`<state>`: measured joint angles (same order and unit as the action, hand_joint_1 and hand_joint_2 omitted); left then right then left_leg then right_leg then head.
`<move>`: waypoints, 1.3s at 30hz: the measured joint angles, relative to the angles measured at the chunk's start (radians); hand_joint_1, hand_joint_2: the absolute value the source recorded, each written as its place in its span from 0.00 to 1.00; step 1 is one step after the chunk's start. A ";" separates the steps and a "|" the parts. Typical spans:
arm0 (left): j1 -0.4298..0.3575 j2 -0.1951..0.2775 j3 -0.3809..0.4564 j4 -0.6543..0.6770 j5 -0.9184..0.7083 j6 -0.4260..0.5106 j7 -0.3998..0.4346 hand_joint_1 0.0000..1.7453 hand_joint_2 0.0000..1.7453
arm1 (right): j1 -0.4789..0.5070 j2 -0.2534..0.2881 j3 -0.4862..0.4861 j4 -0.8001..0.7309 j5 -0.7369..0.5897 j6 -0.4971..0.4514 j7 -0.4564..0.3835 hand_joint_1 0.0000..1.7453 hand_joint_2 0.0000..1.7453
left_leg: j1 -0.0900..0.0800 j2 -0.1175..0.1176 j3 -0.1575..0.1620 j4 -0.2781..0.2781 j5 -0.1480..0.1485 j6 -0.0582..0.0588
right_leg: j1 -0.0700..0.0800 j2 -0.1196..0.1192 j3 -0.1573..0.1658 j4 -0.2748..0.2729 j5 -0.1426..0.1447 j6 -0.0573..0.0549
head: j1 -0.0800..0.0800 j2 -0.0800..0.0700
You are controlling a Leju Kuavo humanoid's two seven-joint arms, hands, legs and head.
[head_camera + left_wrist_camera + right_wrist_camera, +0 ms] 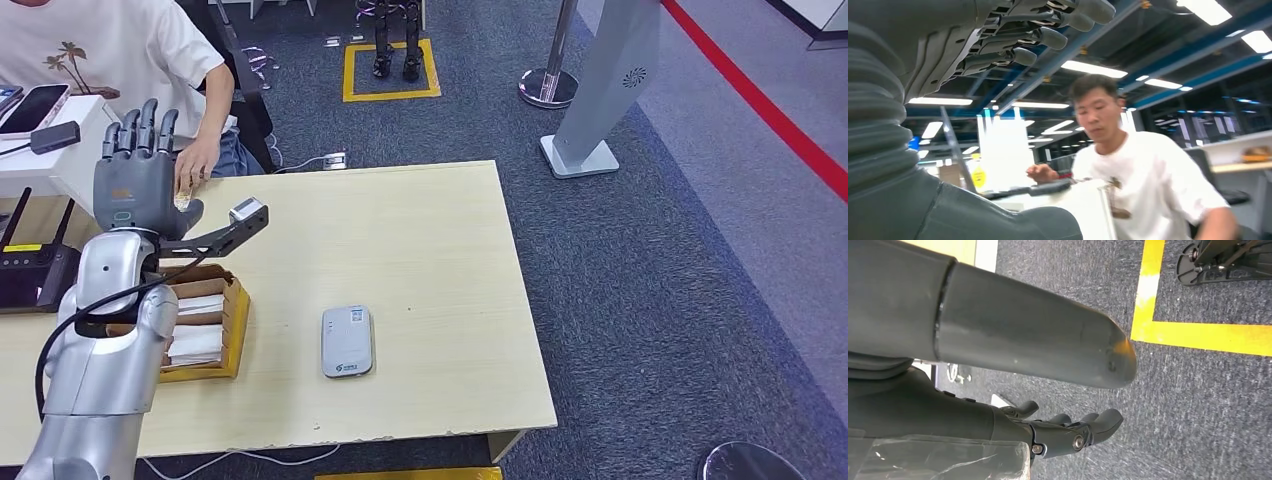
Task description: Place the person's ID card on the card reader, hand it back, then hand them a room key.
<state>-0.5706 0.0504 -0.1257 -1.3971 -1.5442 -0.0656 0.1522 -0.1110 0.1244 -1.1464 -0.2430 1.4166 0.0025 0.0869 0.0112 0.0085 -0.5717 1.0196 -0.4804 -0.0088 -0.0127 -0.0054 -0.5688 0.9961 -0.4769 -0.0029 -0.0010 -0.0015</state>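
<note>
So we've got our left hand (137, 165) raised at about 10 o'clock in the head view, palm turned away from us, fingers (140, 128) straight up and spread with nothing in them. In the left wrist view the same fingers (1040, 37) fan out against a ceiling of strip lights.

Just past the hand a person (110, 50) in a white T-shirt with a palm-tree print sits at the far edge of the surface (440, 250), one hand (195, 162) resting on the wood right beside ours. We can make out a small card in the fingers of that hand, which could be the ID card.

The card reader (347, 341), a flat grey-white box, lies toward 6 o'clock on the surface, well apart from both hands. At 8 o'clock, partly behind our silver forearm, sits an open cardboard box (215, 320) with white card sleeves stacked inside, which could be the room keys, hard to say.

Our right hand (1068, 432) hangs low over grey carpet (1198, 405) near yellow floor tape (1198, 335); its dark fingers are open and extended, holding nothing.

Off at 9 o'clock there's a black router (35, 270), and a phone (35, 108) on a white stand.
</note>
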 joint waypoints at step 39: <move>0.507 -0.004 -0.120 -0.386 0.073 -0.084 -0.059 0.00 1.00 | 0.003 0.000 -0.063 0.000 -0.065 -0.029 0.014 0.00 0.00 | 0.000 0.000 0.000 0.000 -0.001 0.001 | 0.000 0.000 0.000 0.000 -0.001 0.000 | 0.000 0.000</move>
<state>-0.0638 0.0468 -0.2460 -1.7829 -1.4714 -0.1493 0.0935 -0.1075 0.1244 -1.2090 -0.2434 1.3512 -0.0264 0.1004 0.0114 0.0087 -0.5720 1.0193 -0.4814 -0.0081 -0.0126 -0.0056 -0.5687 0.9959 -0.4779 -0.0025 -0.0010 -0.0015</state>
